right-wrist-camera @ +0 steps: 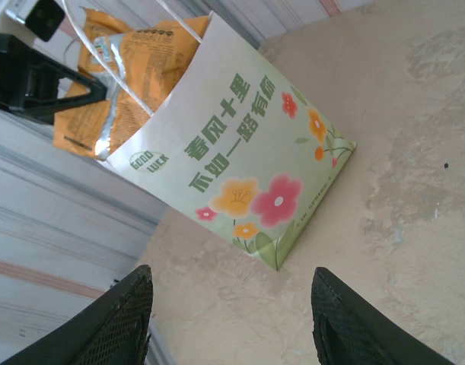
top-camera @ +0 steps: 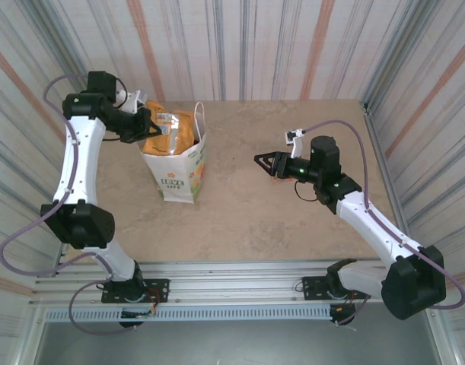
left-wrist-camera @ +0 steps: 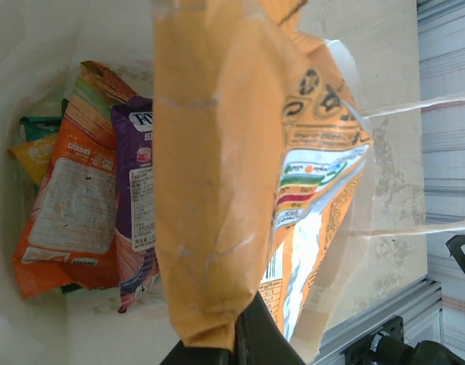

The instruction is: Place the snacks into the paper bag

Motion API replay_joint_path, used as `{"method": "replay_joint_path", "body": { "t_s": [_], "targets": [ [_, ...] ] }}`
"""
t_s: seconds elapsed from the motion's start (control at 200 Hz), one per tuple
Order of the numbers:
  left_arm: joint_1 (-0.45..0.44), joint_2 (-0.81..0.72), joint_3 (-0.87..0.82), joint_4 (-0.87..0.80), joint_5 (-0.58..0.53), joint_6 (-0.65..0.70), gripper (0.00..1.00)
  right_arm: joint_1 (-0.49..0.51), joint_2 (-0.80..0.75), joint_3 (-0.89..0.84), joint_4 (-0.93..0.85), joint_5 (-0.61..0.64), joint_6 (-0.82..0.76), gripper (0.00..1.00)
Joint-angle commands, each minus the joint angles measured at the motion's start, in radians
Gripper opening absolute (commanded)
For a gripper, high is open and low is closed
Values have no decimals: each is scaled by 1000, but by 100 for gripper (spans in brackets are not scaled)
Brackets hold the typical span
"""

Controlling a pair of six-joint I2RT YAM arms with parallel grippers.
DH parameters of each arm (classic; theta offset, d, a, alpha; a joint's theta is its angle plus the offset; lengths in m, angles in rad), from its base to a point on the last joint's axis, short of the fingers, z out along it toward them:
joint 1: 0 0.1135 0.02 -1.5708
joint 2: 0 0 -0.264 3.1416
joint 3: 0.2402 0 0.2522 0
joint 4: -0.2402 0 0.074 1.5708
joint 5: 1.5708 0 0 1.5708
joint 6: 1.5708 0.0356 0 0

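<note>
Left claw [top-camera: 147, 128] clamped on orange packet [top-camera: 175, 131] atop paper bag [top-camera: 179, 181], right claw [top-camera: 264, 161] apart; packet may snag its rim.

The paper bag [top-camera: 180, 173] is showing green "LOVE LIFE" toward the bench's near edge; its flowered side is carrying "GOOD LUCK" and green 春风十里 不如一路有你. The purple packet [left-wrist-camera: 137, 194] is showing "FO"; the orange packet [left-wrist-camera: 217, 152] is showing print too small to read.
</note>
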Motion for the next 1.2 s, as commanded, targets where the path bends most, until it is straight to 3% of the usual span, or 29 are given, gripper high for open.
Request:
{"method": "replay_joint_path", "body": {
  "t_s": [0.0,0.326,0.917,1.112,1.192],
  "targets": [
    [-7,-25,20,-64,-26,23,0,12,-12,12,-9,7,-27,56],
    [-11,-51,-21,-63,-17,34,0,21,-36,-3,-17,26,-29,56],
    [-47,104,39,-44,-68,37,0,21,-36,-8,-22,35,-38,56],
    [-55,114,43,-45,-111,36,17,21,-36,-10,-25,36,-39,56],
    [-55,105,56,-50,-139,34,30,21,-33,-10,-25,37,-41,56]
  ]
}}
